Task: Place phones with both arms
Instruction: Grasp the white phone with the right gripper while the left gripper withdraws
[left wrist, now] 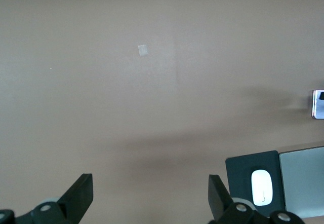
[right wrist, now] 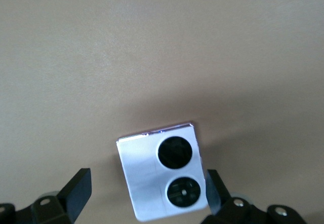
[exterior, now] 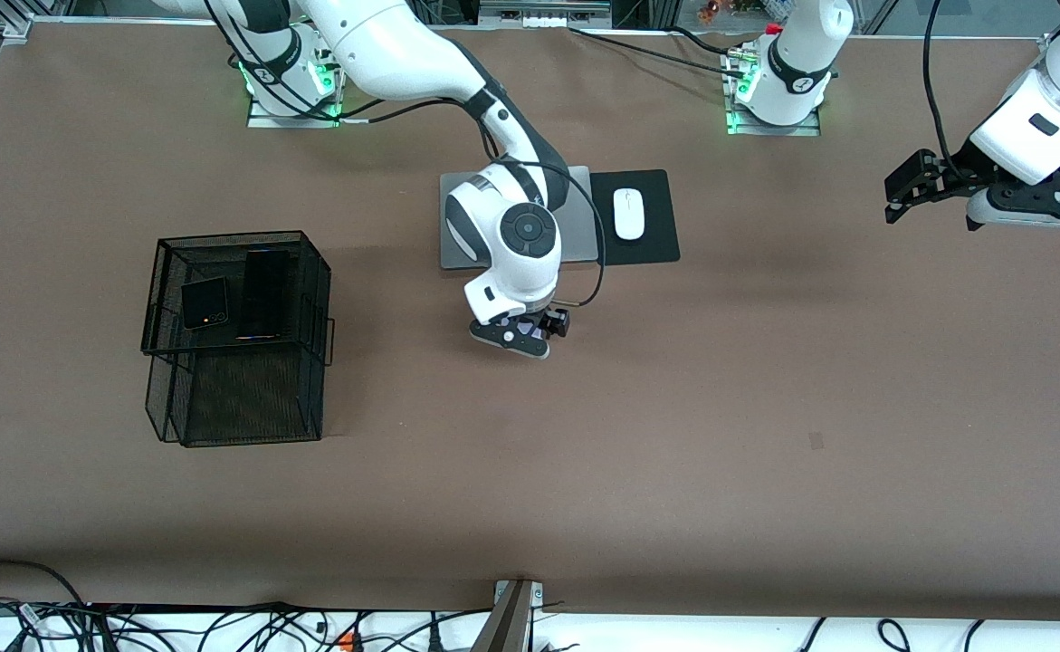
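Picking up the last phone looks to be the step in hand: the right gripper [exterior: 522, 342] hangs low over the brown table [exterior: 765, 407], just nearer the camera than the silver laptop [exterior: 584, 226], fingers spread wide and holding nothing, with the lilac-white flip phone [right wrist: 163, 177] lying flat between them. Next move, as I judge it: descend, square to the phone's edges, close. The wire basket [exterior: 235, 335] toward the right arm's end holds the slab phone [exterior: 263, 294] and black flip phone [exterior: 205, 302] on its upper tier. The left gripper [exterior: 911, 186] waits aloft, open, empty.
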Motion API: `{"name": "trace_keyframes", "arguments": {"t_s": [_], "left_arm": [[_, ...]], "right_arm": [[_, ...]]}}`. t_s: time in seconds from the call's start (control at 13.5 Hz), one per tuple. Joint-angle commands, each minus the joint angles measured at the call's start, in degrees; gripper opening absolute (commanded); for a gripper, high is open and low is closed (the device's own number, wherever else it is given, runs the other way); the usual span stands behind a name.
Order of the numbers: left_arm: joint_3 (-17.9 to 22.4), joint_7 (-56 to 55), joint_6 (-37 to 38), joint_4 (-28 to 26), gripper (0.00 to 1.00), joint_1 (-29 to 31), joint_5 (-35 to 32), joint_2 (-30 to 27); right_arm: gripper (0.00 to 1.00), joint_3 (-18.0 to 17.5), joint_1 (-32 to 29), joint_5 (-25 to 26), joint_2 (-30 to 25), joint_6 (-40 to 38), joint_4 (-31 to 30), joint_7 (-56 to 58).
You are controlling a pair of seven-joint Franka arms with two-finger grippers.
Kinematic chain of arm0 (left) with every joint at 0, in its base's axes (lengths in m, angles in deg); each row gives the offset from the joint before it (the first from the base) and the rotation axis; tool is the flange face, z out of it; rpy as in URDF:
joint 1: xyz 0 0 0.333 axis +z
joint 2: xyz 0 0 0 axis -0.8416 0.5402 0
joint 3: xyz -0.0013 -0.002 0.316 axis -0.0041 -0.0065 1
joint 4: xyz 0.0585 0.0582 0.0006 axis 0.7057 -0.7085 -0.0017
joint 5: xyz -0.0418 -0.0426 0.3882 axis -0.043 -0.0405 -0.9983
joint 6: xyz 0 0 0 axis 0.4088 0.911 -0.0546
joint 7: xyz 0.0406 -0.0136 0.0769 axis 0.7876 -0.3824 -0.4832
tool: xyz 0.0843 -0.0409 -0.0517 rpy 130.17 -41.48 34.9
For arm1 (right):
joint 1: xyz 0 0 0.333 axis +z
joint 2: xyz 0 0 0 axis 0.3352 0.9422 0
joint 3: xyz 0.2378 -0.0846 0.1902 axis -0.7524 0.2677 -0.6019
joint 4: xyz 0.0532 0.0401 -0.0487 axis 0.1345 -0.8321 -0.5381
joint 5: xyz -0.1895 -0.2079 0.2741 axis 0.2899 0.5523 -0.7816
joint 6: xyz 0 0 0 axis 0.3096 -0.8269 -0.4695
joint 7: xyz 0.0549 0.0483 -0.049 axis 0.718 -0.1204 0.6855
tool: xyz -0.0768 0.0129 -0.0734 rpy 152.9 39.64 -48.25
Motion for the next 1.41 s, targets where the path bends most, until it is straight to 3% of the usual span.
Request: {"name": "trace_keyframes", "arguments": {"t_s": [0.0, 0.22, 0.52, 1.34], "left_arm": [[0.14, -0.19, 0.79, 0.49, 1.00, 0.17, 1.24, 0.12], [0.14, -0.19, 0.79, 0.49, 1.00, 0.17, 1.24, 0.12], [0.32, -0.28, 0.88, 0.49, 1.00, 0.17, 1.24, 0.12], [0.49, -0.19, 1.23, 0.66, 1.00, 0.17, 1.24, 0.12]], "right_arm": [[1.00, -0.07, 0.89, 2.65, 0.25, 1.61, -1.09, 0.13], [1.00, -0.07, 0.98, 5.04, 0.16, 1.44, -1.79, 1.97], [1.00, -0.25, 0.89, 5.04, 0.25, 2.49, -2.49, 6.90], [0.99, -0.42, 0.72, 4.16, 1.83, 7.68, -4.25, 6.38]]}}
